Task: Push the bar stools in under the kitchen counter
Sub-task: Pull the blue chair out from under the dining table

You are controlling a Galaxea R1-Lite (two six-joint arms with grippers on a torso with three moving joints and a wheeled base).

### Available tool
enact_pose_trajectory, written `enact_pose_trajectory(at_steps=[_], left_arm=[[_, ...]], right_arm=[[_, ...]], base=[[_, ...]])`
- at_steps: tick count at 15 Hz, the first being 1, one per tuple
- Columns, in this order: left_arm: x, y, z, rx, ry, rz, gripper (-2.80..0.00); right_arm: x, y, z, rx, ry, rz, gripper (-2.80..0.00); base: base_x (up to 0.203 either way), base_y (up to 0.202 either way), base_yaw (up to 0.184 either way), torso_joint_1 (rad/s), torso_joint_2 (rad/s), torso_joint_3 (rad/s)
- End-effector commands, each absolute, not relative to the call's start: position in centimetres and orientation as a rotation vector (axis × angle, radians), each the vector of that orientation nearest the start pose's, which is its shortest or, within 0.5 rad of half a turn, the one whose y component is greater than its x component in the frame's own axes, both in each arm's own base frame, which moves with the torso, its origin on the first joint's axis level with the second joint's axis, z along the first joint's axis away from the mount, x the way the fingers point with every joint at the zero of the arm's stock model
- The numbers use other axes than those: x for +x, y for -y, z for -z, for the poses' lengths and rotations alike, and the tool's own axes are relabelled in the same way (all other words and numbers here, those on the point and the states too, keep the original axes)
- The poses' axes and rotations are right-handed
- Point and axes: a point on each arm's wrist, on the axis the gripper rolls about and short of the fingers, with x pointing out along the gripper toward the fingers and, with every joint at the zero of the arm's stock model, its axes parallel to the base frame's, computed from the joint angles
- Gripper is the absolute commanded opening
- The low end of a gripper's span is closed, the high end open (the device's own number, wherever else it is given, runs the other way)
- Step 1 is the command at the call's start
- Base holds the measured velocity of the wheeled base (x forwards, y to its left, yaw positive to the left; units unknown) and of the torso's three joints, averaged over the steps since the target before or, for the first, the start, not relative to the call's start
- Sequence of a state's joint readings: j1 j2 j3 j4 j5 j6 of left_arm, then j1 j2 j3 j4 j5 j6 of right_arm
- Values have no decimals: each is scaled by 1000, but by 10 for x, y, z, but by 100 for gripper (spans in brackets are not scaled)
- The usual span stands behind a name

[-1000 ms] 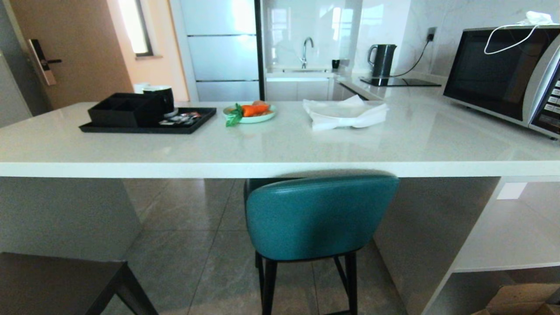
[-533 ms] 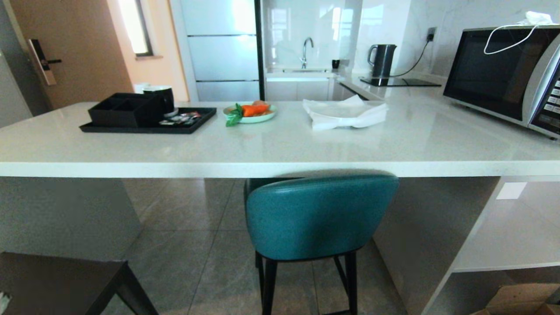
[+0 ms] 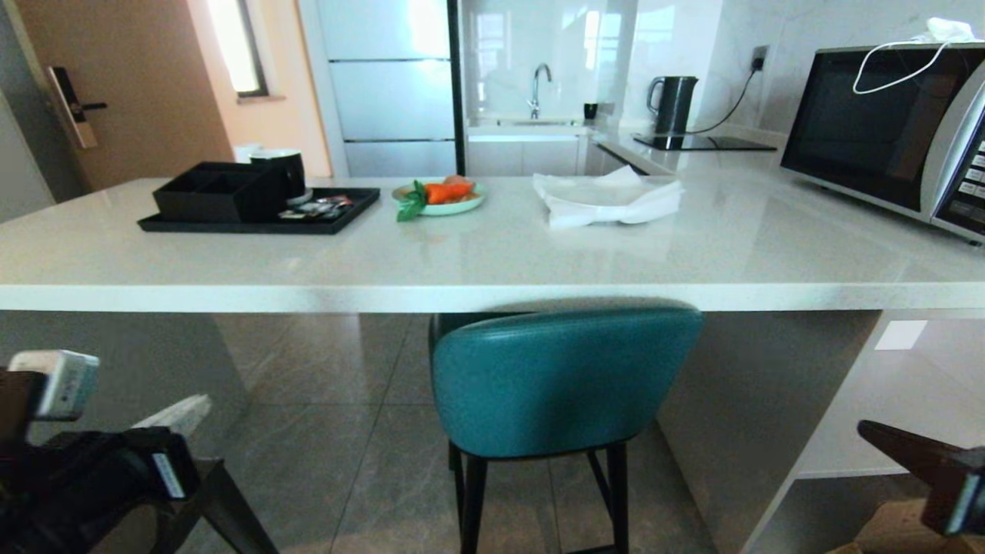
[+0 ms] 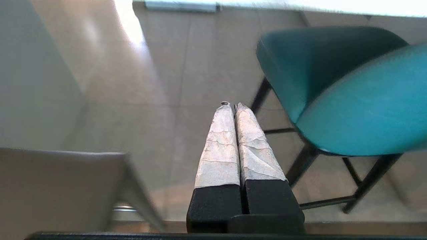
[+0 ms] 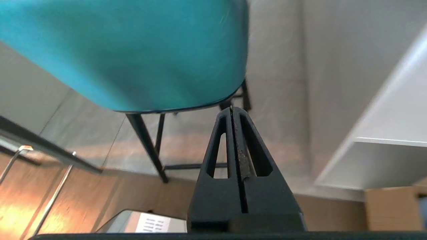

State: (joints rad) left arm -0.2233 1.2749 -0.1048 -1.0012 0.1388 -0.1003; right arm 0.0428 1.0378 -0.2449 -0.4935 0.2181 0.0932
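Note:
The teal bar stool point(image 3: 562, 381) stands in the middle, its curved back just below the kitchen counter's point(image 3: 492, 297) thick white edge and its seat partly under the slab. The grey bar stool point(image 3: 231, 514) shows only as a dark corner and leg at the lower left, behind my left arm. My left gripper point(image 3: 192, 406) hangs shut over that stool, left of the teal one. In the left wrist view the gripper point(image 4: 232, 106) points at the floor between the grey stool point(image 4: 60, 186) and the teal stool point(image 4: 350, 100). My right gripper point(image 3: 866, 427) is shut, low at the right; its wrist view shows it point(image 5: 232, 110) just beside the teal seat point(image 5: 133, 50).
On the counter stand a black tray point(image 3: 262, 215), a plate of food point(image 3: 440, 198), a white cloth point(image 3: 608, 201) and a microwave point(image 3: 885, 131). White open shelves point(image 3: 900, 415) and a side panel point(image 3: 739, 415) close the right; a cardboard box point(image 5: 390, 206) lies low there.
Both arms have risen into the head view, the left at the lower left over the grey stool, the right at the lower right. The stools have not moved.

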Motion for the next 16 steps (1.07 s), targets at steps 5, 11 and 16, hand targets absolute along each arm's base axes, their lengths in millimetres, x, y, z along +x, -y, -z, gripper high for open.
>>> enact_pose_trajectory(at_steps=[5,11,16], left_arm=[[180,109,-58,-39,-345,104,-280],[216,123,-35,-98,-345,31,-280],[210,119,-35,-95,-365,51,-280]], right_arm=[[190,-14,-77,145,-423,-310,-280],[225,-7,-43,169,-419,-331,-280],[215,-7,-48,170,-417,-330,-280]], base=[[0,0,0,0,0,0],[0,0,0,0,0,0],[0,0,0,0,0,0]])
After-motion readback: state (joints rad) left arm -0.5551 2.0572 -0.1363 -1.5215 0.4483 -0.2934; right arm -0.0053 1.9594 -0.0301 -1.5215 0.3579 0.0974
